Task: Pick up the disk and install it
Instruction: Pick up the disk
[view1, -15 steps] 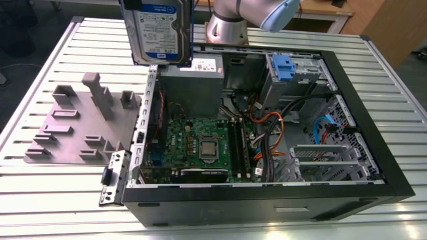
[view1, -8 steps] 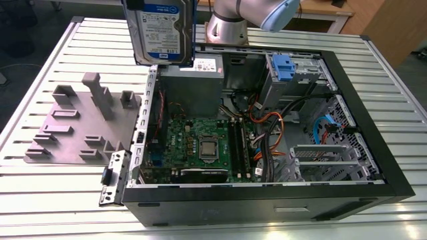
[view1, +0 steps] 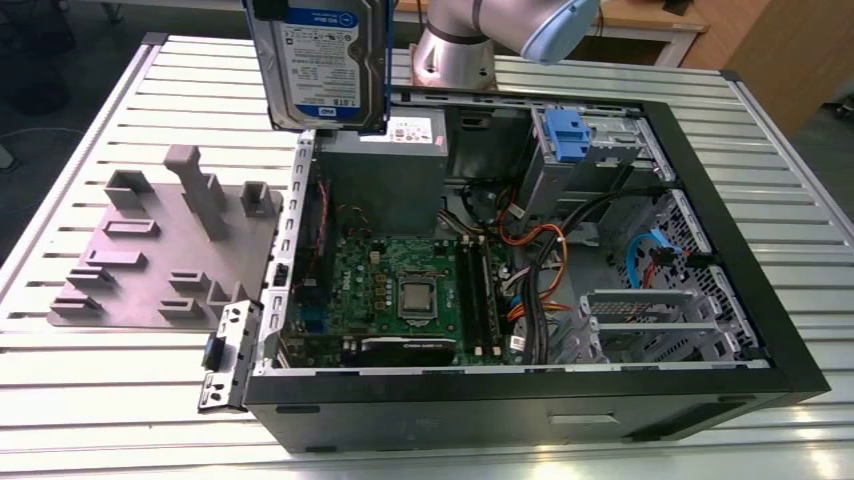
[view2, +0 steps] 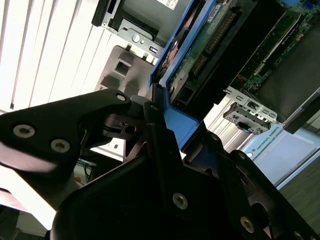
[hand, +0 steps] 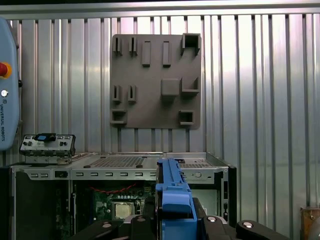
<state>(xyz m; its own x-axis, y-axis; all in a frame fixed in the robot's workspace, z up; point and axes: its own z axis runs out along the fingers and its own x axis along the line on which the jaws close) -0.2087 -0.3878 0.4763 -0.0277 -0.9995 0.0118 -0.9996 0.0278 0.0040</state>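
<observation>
1. Step in hand: carrying. The pick-up looks done and the install is not.
2. The disk (view1: 320, 60) hangs upright in the air with its label facing the exterior camera. It is over the far corner of the open computer case (view1: 534, 415), above the power supply (view1: 380, 170), and touches nothing below it.
3. In both wrist views the fingers (view2: 156, 135) are closed on the disk's blue carrier rail (hand: 172, 195), one on each side. I judge the grip to be firm.
4. The case lies on its side on the slatted table (view1: 120, 400), with the motherboard (view1: 400, 290) exposed. A grey fixture plate (view1: 134, 250) sits just beside it, on the exterior view's left.
5. A drive bay with a blue latch (view1: 566, 135) stands at the far side of the case, well apart from the disk. I cannot tell from these views which bay is to receive the drive.
6. My judgement is that seating the disk calls for squaring the rails to the bay guides and keeping clear of the loose cables (view1: 534, 250) inside the case. A tilted entry risks jamming a rail.
</observation>
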